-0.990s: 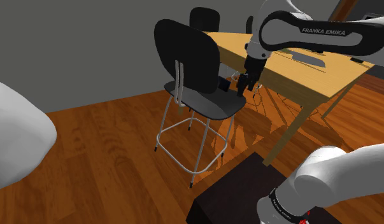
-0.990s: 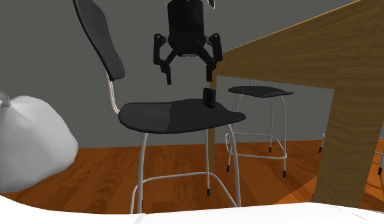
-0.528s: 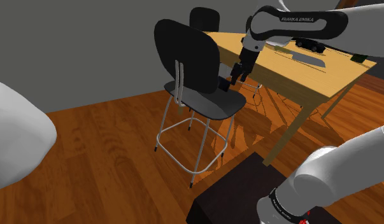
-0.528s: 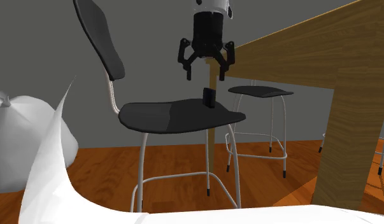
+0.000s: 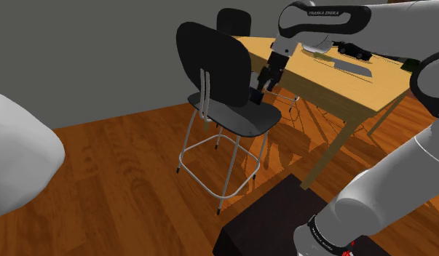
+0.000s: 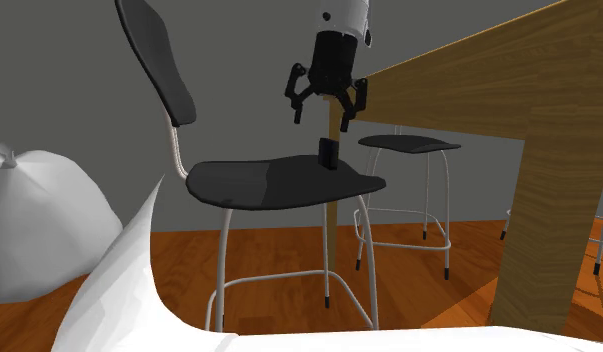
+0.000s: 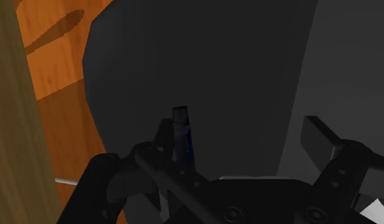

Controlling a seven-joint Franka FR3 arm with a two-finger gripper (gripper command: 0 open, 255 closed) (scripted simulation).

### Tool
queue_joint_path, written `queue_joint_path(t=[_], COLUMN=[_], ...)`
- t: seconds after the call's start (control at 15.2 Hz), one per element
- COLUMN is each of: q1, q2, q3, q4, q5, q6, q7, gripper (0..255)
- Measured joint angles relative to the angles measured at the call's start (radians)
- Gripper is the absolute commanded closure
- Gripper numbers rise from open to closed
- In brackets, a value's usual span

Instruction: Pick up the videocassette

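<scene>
Gripper (image 6: 322, 118) hangs in the upper middle of the second exterior view, its fingers spread wide and holding nothing, above the videocassette (image 6: 329, 153) and clear of it. That small dark cassette stands upright toward the right of the black chair seat (image 6: 259, 185), left of the wooden table (image 6: 549, 150). In the wrist view one finger (image 7: 163, 137) hides its lower part, and its dark face is hard to read.

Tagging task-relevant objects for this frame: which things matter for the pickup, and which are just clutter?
Job:
- videocassette, upright on the black chair
- gripper, open above it

Lying about:
- wooden table
- far stool
- white lump
</scene>
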Motion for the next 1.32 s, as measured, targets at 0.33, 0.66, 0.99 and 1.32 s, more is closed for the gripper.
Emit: queue_joint_path(t=[0.33, 0.66, 0.99, 1.32], q1=[-0.013, -0.015, -0.013, -0.032], q2=[0.012, 0.040, 0.032, 0.019], q3=[0.017, 0.028, 0.030, 0.026], q4=[-0.055, -0.057, -0.070, -0.038], q5=[0.033, -0.032, -0.048, 0.005], q6=[0.152, 0.194, 0.211, 0.125], q7=[-0.013, -0.007, -0.008, -0.015], gripper=[0, 255, 255, 255])
